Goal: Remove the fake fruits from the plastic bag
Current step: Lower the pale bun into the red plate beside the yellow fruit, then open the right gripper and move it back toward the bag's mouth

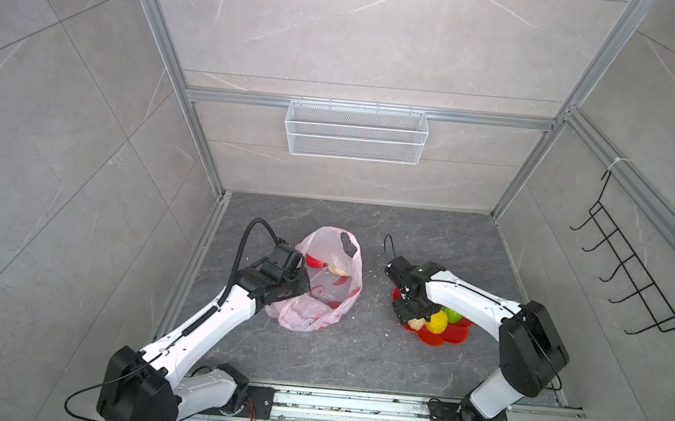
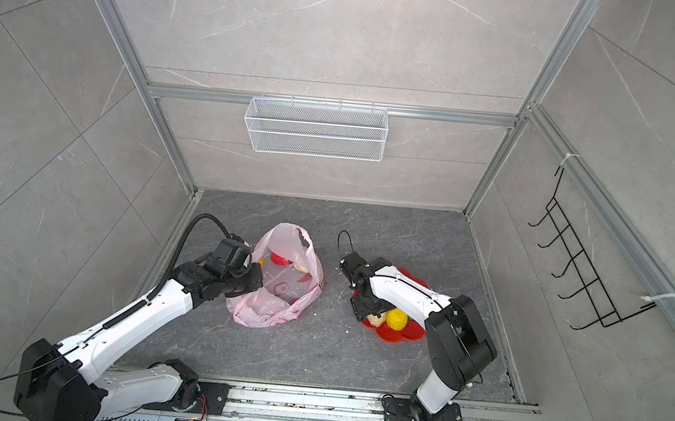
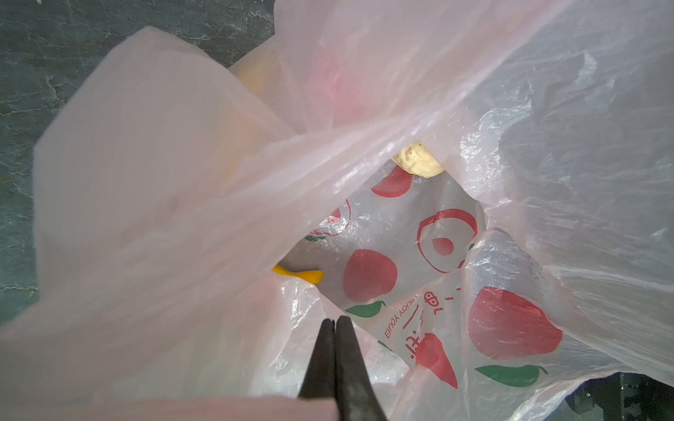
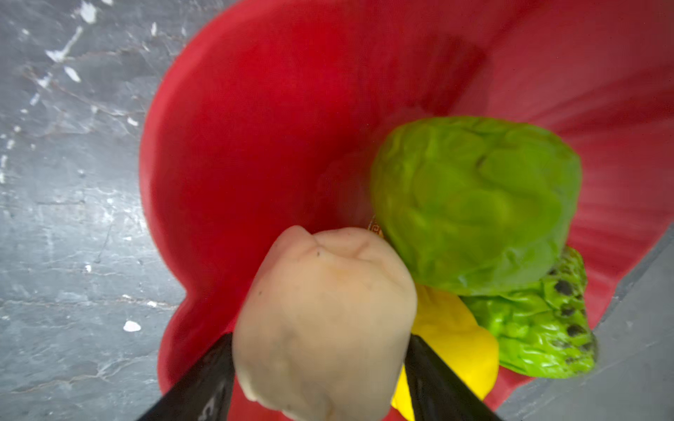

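The pale-pink plastic bag stands open on the dark floor. My left gripper is at the bag's left rim, shut, with bag film bunched round its fingers. Inside lie a red fruit, a cream fruit and a yellow banana tip. My right gripper hangs over the red dish, fingers spread on either side of a cream fruit resting there. Beside it sit a yellow fruit and two green fruits.
A white wire basket hangs on the back wall. A black hook rack is on the right wall. The arm bases stand on a metal rail at the front. White crumbs dot the floor between bag and dish.
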Controlling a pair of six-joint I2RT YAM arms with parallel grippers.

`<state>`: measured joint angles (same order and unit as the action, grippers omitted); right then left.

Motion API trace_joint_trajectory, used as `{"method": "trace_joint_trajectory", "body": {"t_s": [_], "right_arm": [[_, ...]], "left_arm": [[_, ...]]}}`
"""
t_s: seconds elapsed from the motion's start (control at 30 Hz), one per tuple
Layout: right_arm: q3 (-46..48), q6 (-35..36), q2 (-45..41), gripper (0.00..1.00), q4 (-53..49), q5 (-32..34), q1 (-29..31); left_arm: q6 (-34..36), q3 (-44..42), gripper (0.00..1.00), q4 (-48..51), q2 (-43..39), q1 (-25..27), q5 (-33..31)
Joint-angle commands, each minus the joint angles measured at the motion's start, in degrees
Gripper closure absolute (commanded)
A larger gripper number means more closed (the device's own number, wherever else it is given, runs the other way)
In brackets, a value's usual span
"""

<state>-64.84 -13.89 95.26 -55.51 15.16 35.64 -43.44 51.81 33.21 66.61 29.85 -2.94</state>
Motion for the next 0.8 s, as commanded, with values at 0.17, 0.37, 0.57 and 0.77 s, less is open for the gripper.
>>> {"method": "trace_joint_trajectory", "body": {"t_s": [0.17, 0.37, 0.57, 0.77], "right_arm": [[-5.98, -1.93, -7.65, 0.25, -5.34, 0.05, -0.21], [-10.66, 0.21, -16.27, 0.27, -2.83, -9.59, 0.25], [-13.50, -0.01, -18.50, 0.27, 5.14, -17.10, 4.78], [-16.70, -1.56, -13.71, 0.24, 12.15, -19.90, 9.23]], "left_arm": [[0.51, -0.29, 1.00, 0.81, -2.24, -0.31, -0.24], [-0.02, -0.99, 1.00, 0.24, -2.60, -0.32, -0.29], [-0.26, -1.45, 1.00, -0.64, -2.86, -0.36, 0.22], [-0.42, -1.89, 1.00, -0.74, -3.99, -0.32, 0.17]]}}
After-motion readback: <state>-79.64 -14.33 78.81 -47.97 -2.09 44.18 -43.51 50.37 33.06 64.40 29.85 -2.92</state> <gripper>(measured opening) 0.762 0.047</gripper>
